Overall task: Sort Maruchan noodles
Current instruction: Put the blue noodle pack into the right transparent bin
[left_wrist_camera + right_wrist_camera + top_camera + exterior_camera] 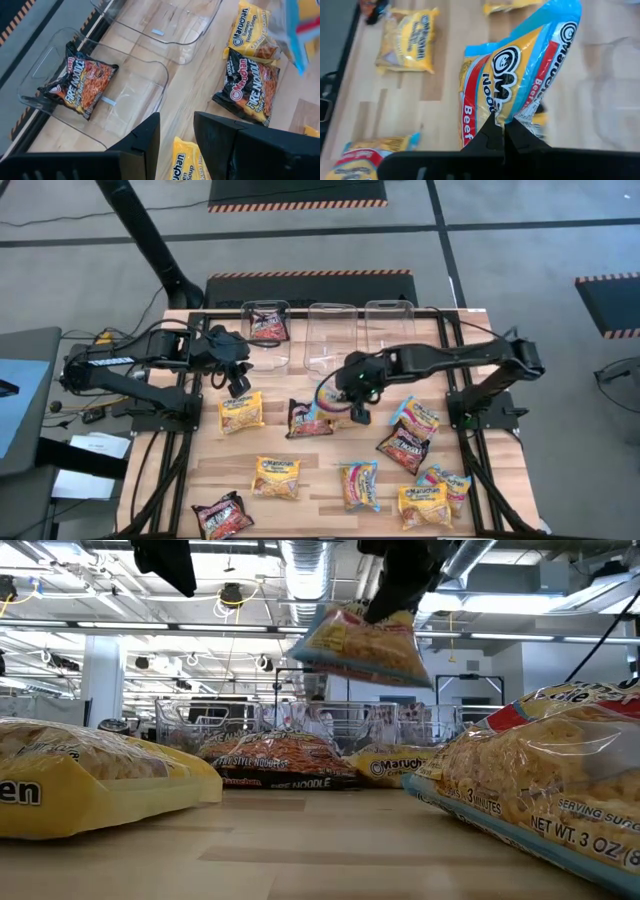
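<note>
- Right now your right pincer [357, 406] is clenched on a light blue packet [520, 85], pinching one crimped edge; the packet hangs clear of the desk [320, 480], up near the middle of it, just in front of the tubs.
- Left pincer [238, 385] hangs released with nothing in it, near the desk's back-left, by the left tub [266, 330], above a yellow packet [241, 412].
- Left tub already holds one dark maroon packet [80, 85]. Middle tub [332, 335] and right tub [390, 325] look empty, so my read is the blue one gets its own tub, likely one of these two.
- Grip is on the edge only, so the packet dangles and will swing. Move slowly and keep it high enough to clear the tub rim.
- Centre it over the tub before letting go; a crinkly flat pack can catch on the wall and hang half out.
- Rest of the packets lie spread toward the desk's front edge and right side, including another maroon one [308, 420] just beside your carried packet. Don't drag it.
</note>
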You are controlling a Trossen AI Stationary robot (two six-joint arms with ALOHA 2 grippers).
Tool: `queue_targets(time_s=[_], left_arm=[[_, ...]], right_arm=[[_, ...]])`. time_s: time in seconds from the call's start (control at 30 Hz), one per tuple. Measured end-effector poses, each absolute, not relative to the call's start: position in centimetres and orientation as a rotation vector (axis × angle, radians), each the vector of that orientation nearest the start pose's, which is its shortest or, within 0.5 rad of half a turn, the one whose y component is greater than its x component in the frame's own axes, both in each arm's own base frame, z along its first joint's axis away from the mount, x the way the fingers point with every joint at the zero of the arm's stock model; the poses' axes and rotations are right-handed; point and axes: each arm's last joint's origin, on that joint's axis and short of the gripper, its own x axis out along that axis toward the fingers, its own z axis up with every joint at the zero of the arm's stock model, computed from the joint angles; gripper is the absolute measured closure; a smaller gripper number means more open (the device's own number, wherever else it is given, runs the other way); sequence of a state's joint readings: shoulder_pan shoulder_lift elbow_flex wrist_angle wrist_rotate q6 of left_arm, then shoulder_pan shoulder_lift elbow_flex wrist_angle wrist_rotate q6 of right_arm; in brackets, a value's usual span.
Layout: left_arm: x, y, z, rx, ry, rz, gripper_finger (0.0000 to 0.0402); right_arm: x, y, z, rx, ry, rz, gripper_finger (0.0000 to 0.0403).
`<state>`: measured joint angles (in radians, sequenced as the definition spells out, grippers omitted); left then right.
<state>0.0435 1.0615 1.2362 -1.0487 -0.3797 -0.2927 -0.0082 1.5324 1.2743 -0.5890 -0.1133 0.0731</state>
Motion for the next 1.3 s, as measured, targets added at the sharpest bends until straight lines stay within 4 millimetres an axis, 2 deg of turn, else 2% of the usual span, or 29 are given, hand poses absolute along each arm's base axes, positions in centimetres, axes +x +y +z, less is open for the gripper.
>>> queue_targets(time_s=[0.27,0.5,0.87,1.1,1.3], left_arm=[[18.2,1.8,36.3,-0.151,0.802,0.499,0.0294],[18.2,1.8,36.3,-0.152,0.801,0.501,0.0294],[18.2,2.6,36.3,-0.215,0.786,0.560,0.0294],[18.0,3.6,36.3,-0.237,0.783,0.613,0.0294],[17.8,4.5,36.3,-0.257,0.778,0.661,0.0294]], right_arm=[[29.3,-3.3,31.6,0.028,0.854,-0.075,0.0400],[26.6,-7.4,32.8,-0.094,0.882,-0.200,0.0400],[23.1,-13.5,32.8,-0.198,1.000,-0.354,0.0400],[21.6,-16.1,32.7,-0.309,1.084,-0.433,0.0399],[20.2,-17.8,32.7,-0.310,1.115,-0.481,0.0398]])
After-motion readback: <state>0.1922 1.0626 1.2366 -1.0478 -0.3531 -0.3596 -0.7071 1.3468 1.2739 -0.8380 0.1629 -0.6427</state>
